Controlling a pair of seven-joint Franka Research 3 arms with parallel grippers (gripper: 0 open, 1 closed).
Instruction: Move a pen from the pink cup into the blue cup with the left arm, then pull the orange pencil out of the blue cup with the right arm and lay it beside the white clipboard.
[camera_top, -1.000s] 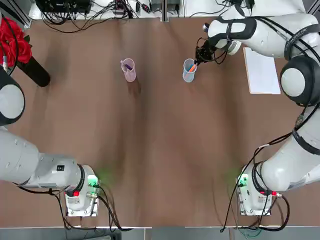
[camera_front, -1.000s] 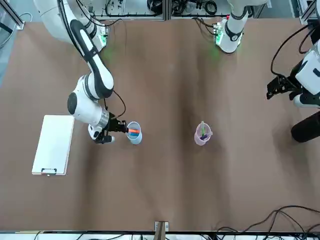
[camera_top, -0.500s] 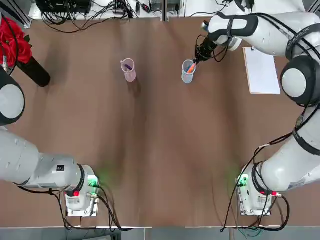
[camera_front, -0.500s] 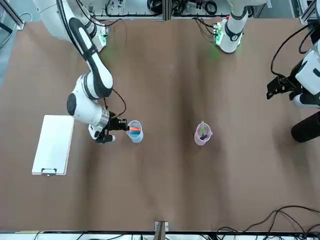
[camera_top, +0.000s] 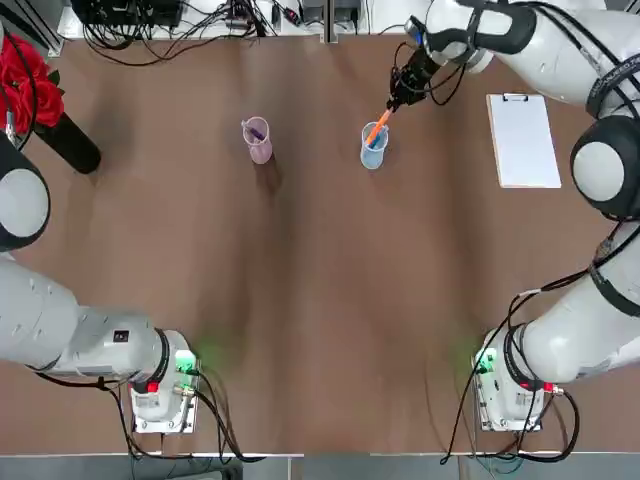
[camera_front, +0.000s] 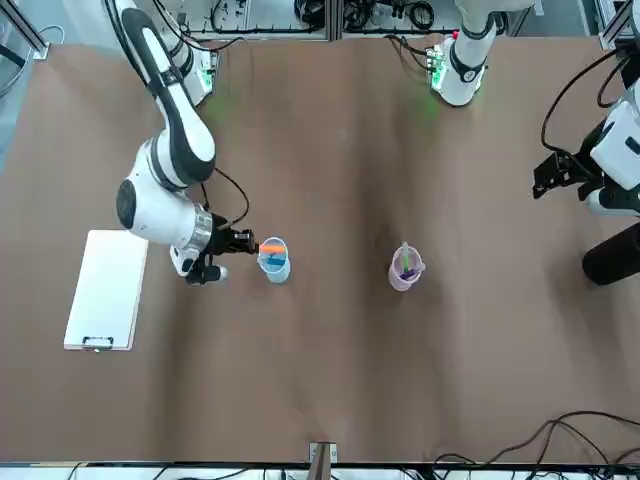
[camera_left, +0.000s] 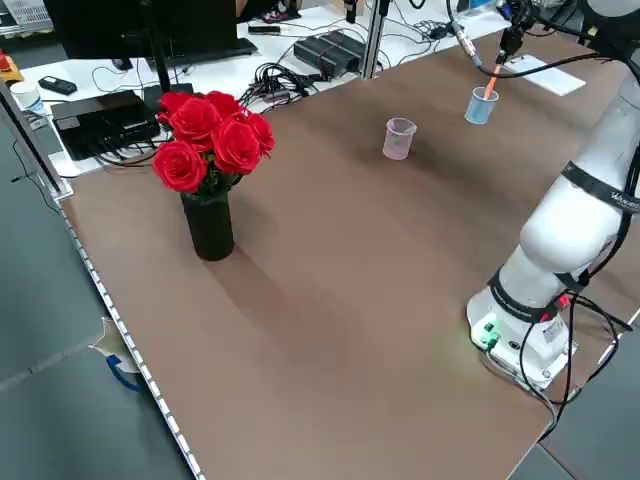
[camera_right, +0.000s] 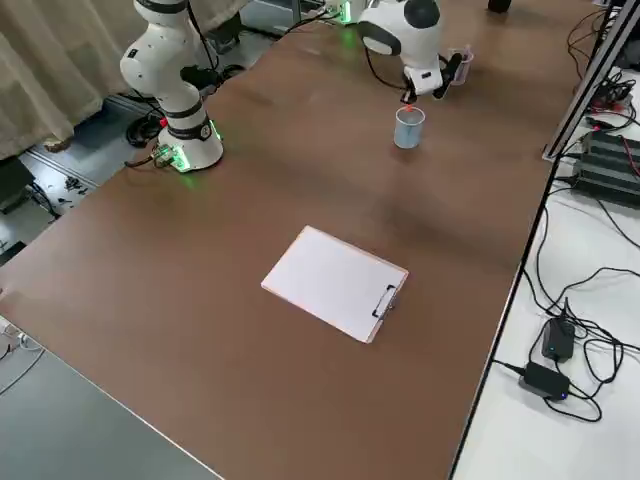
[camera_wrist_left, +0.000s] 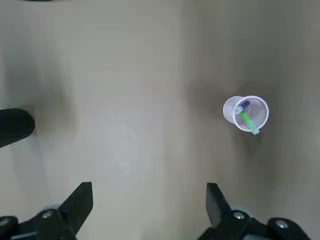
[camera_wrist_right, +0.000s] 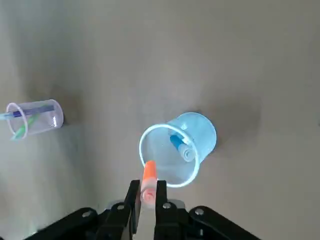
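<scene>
Top view: the right gripper (camera_top: 392, 104) is clamped on the orange pencil (camera_top: 379, 127), over the blue cup (camera_top: 373, 147), with the pink cup (camera_top: 257, 141) well apart and the white clipboard (camera_top: 523, 141) beyond; front view: the left gripper (camera_front: 541, 180) hangs near the black vase (camera_front: 613, 254). Left wrist view: its jaws stand wide apart, holding nothing; right wrist view: a blue pen (camera_wrist_right: 182, 147) sits in the blue cup.
</scene>
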